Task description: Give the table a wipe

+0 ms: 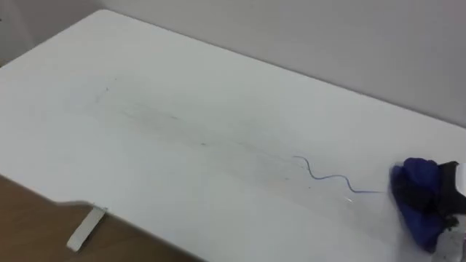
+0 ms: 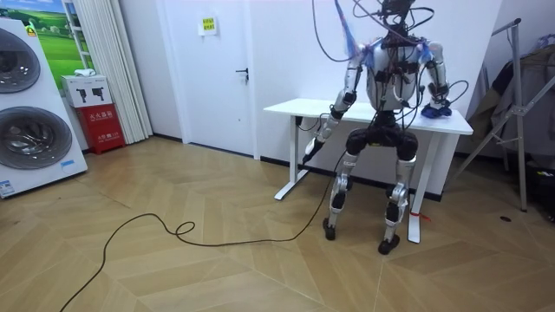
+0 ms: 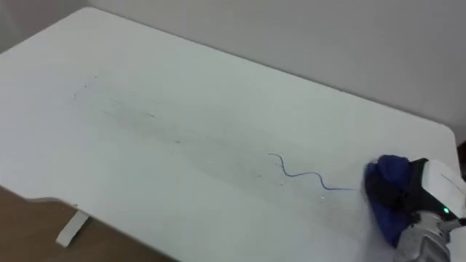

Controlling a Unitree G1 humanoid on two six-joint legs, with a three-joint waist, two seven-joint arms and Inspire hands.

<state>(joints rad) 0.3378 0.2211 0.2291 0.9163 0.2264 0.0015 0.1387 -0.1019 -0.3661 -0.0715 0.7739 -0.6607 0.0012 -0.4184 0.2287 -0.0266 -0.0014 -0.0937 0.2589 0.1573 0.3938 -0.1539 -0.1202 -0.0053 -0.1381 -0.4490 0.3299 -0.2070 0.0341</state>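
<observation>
A long white rectangular table [image 1: 145, 87] stands against a pale wall, and the robot stands close at its near long side, facing it, feet on a wooden herringbone floor [image 2: 217, 269]. The task's thing, a crumpled dark blue wiping cloth [image 3: 387, 180], lies on the tabletop at the robot's far right, near the right end and towards the near edge. The right hand [image 3: 435, 200] sits on top of the cloth with its pale back upward; its dark fingers [image 1: 437, 191] look curled down into the bunched fabric, so the hand has hold of the cloth, which bulges out past the hand on the left. A thin wavy blue pen line [image 3: 302, 175] runs across the tabletop from about the middle towards the right and ends just beside the cloth's left edge. Further to the left, faint grey smudgy streaks [image 1: 182, 124] stretch lengthwise over the white surface. Below the table's near left corner a flat white foot bar of the table frame [image 1: 87, 228] rests on the floor. In the room view the left hand [image 2: 313, 149] hangs low beside the table's front edge, below the tabletop and well apart from the cloth; whether its fingers are spread or curled cannot be told. On the room view's left are a closed white door [image 2: 217, 78], a small red cabinet [image 2: 102, 113] and two stacked white front-loading washing machines [image 2: 26, 104]; a grey metal stand [image 2: 520, 130] is on its right
</observation>
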